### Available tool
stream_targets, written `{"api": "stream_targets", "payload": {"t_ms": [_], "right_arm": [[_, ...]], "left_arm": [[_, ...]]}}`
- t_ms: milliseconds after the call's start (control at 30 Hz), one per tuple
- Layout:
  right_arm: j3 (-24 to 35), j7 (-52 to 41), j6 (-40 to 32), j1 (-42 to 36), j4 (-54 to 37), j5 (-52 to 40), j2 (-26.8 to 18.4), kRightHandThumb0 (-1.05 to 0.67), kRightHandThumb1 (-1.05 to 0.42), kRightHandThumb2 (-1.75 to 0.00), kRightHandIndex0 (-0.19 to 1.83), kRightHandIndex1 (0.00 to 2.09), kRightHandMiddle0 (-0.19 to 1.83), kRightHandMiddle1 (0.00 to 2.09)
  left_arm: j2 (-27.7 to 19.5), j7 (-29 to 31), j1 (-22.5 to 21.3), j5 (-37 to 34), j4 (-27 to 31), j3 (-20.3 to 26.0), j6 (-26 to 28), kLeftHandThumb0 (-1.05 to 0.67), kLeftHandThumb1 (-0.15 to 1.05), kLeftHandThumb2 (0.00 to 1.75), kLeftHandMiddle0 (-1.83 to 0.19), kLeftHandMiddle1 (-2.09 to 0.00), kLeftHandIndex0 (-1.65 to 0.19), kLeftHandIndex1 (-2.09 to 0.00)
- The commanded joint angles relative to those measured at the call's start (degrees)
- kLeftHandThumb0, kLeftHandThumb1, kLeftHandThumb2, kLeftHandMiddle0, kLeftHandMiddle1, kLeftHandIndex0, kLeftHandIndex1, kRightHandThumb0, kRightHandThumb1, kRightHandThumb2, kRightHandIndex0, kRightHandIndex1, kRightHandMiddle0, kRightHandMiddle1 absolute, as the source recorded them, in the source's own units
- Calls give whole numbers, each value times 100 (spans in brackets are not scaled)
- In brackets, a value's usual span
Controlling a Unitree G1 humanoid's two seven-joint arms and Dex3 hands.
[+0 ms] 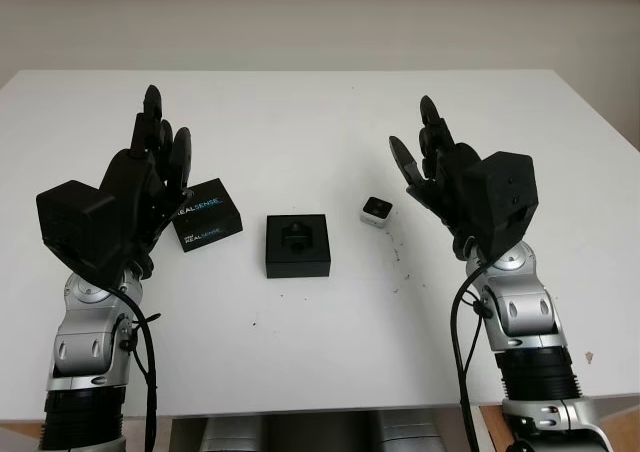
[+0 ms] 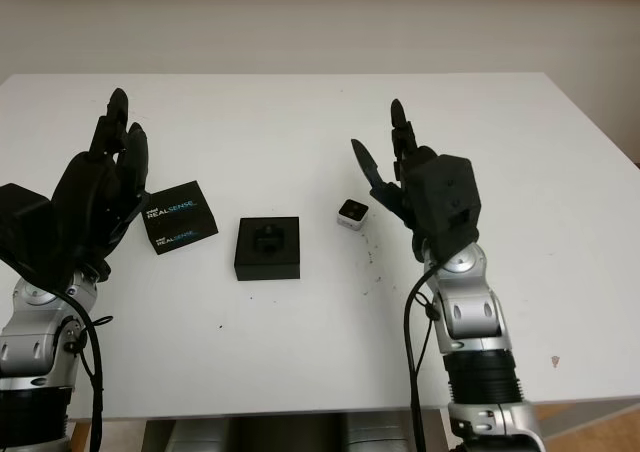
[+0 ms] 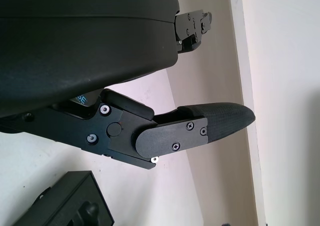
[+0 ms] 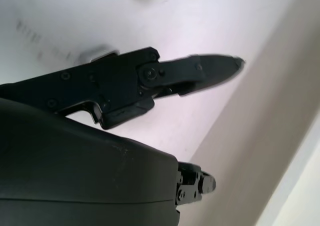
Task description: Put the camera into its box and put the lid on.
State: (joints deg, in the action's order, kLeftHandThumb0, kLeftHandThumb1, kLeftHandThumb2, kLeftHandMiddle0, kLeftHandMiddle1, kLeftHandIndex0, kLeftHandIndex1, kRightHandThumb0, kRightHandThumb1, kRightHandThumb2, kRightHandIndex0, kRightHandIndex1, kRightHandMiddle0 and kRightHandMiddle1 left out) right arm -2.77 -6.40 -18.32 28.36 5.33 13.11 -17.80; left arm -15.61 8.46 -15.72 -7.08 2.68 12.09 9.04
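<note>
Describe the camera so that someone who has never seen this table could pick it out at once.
On the white table, find the open black box at the middle. The camera sits just to its right, short of the right robot hand, which is open. It is the only small silver-white cube with a dark face; the box and the lid are black.

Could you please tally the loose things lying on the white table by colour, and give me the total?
Black: 2, the open square black box base with a moulded insert and the flat black lid printed REALSENSE
Silver-white: 1, the small silver-white cube camera
Total: 3
</note>
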Motion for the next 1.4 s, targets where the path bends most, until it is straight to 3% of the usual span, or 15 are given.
{"api": "stream_targets", "payload": {"t_ms": [0,267,567,700,767,800,867,900,1000,1033,1067,1133,1167,1267,1367], "right_arm": [[-246,-78,80,303,-129,419,-364,-74,-97,-5,23,20,21,17],[-997,-990,-261,920,55,1668,-1133,-76,-91,-5,31,21,28,18],[-1267,-1479,-800,1137,155,2221,-1166,-70,-89,-5,27,17,29,14],[-1505,-1473,-960,1246,364,2589,-1116,-72,-88,-5,37,24,33,14],[-1557,-1491,-1092,1287,467,2670,-1035,-71,-88,-5,19,66,35,10],[-1570,-1500,-1135,1273,484,2684,-994,-70,-89,-5,2,105,36,9],[-1589,-1497,-1157,1242,505,2690,-943,-69,-89,-6,-14,135,37,9],[-1599,-1494,-1158,1233,517,2694,-926,-69,-90,-5,-16,178,36,10],[-1620,-1449,-1217,1193,522,2714,-860,-69,-90,-5,-18,204,35,11],[-1647,-1453,-1239,1177,511,2740,-850,-69,-90,-5,-19,198,34,18],[-1668,-1433,-1230,1152,500,2764,-840,-69,-90,-5,-19,186,19,49],[-1737,-1281,-1077,1087,509,2848,-855,-70,-89,-5,-19,199,-11,125],[-1785,-1193,-972,1054,521,2906,-879,-71,-89,-5,-19,204,-15,139],[-1868,-1072,-864,969,497,3021,-853,-73,-87,-5,-19,209,-19,159],[-1903,-1272,-1090,952,392,3056,-769,-75,-89,-6,-19,195,-19,166]], "left_arm": [[18,-15,31,-19,130,-25,21,-76,105,63,19,0,19,0],[4,23,17,-26,211,-80,195,-74,105,63,19,0,19,0],[-18,13,-104,-14,187,-100,308,-74,105,62,19,0,19,0],[-14,46,-176,-47,106,-82,298,-73,105,60,19,0,19,0],[0,42,-203,-52,78,-87,333,-74,105,60,19,0,19,0],[5,65,-221,-66,37,-88,300,-73,105,60,19,0,19,0],[35,92,-254,-111,-44,-75,219,-73,105,61,19,0,19,0],[55,96,-269,-139,-82,-65,180,-71,105,60,19,0,19,0],[43,79,-275,-111,-104,-98,184,-71,105,62,19,0,19,0],[37,84,-273,-106,-109,-102,178,-71,105,61,19,0,19,0],[32,102,-274,-115,-122,-100,157,-72,105,61,19,0,19,0],[36,108,-281,-127,-135,-92,144,-71,105,61,19,0,19,0],[41,104,-285,-131,-135,-88,144,-71,105,61,19,0,19,0],[48,100,-292,-152,-133,-79,127,-71,105,61,19,0,19,0],[25,120,-292,-158,-127,-88,138,-70,105,63,19,0,19,0]]}}
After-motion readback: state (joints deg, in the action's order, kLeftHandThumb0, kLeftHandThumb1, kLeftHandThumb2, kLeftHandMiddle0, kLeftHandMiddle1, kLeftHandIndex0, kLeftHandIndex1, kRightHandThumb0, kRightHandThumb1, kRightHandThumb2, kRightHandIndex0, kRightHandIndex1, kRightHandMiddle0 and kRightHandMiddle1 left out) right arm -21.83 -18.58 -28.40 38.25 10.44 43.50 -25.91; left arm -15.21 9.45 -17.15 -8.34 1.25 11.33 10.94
